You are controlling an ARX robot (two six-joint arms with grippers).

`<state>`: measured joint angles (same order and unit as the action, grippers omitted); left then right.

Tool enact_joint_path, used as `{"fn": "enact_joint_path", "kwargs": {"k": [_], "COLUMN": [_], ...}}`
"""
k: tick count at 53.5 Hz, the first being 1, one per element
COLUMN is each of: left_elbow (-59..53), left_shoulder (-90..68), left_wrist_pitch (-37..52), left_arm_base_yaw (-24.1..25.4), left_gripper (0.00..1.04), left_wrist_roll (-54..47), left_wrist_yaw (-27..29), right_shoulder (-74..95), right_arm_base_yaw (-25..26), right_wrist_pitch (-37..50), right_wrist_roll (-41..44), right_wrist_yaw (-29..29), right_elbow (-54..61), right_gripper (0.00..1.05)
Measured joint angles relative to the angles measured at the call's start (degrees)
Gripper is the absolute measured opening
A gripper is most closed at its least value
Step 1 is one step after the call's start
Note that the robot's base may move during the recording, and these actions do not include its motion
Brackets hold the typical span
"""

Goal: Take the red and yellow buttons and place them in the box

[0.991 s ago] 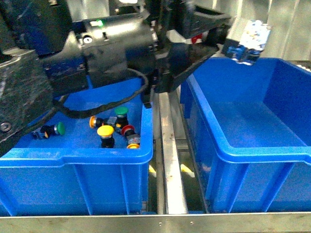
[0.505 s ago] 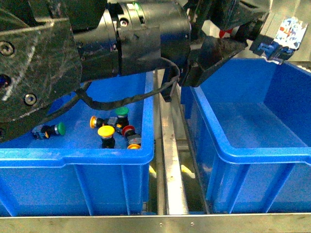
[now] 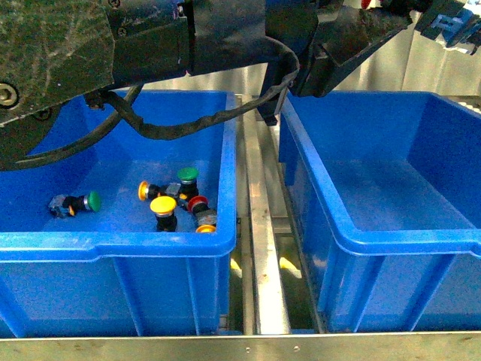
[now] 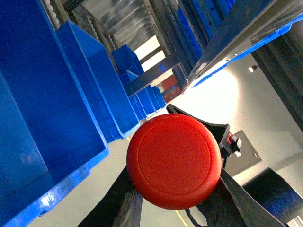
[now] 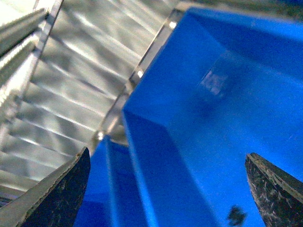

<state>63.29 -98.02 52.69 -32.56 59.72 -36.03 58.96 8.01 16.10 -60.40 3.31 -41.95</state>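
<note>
Grip explains the pose: our left gripper [image 4: 176,201] is closed on the red round-capped plastic push-button [image 4: 174,161], with black fingers [image 4: 124,208] pinching its hidden body from two sides. We hold it high above the right-hand blue plastic box [image 3: 406,235], ready for release, we judge. Its cap faces squarely back at the wrist camera, so its long axis runs along the gripper. Our right gripper [image 5: 165,187] hangs wide apart, holding nothing. A yellow-capped button [image 3: 163,204] lies in the left blue bin [image 3: 113,242].
</note>
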Motion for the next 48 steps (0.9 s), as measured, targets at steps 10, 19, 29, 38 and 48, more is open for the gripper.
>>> {"fn": "enact_joint_path", "kwargs": {"k": [10,19,29,38,48], "left_elbow": [0.00,0.00,0.79,1.86,1.95], "left_shoulder": [0.46,0.52,0.09,-0.48,-1.88], "left_wrist_pitch": [-0.09,0.22,1.01,1.11,1.53], "left_arm_base_yaw": [-0.33,-0.50,-1.05,-1.33,-1.86], "left_gripper": [0.26,0.26,0.26,0.26,0.26], "left_wrist_roll": [-0.33,-0.35,-0.28,-0.26,-0.22], "left_wrist_yaw": [-0.15,-0.07,0.13,0.28,0.50], "right_shoulder": [0.74,1.09,1.81,2.69,2.49], "right_arm_base_yaw": [-6.47,-13.09,-18.40,-20.04,-20.90], "right_wrist_pitch": [0.11,-0.15,-0.44,-0.44,-1.22], "right_wrist_roll": [-26.69,-33.11,-33.44,-33.42,-33.38], "right_wrist_yaw": [1.46,4.00,5.42,6.25,6.36], "right_elbow": [-1.68,-4.98,-5.42,-5.38,-6.43], "right_gripper": [0.98,0.98,0.98,0.98,0.98]}}
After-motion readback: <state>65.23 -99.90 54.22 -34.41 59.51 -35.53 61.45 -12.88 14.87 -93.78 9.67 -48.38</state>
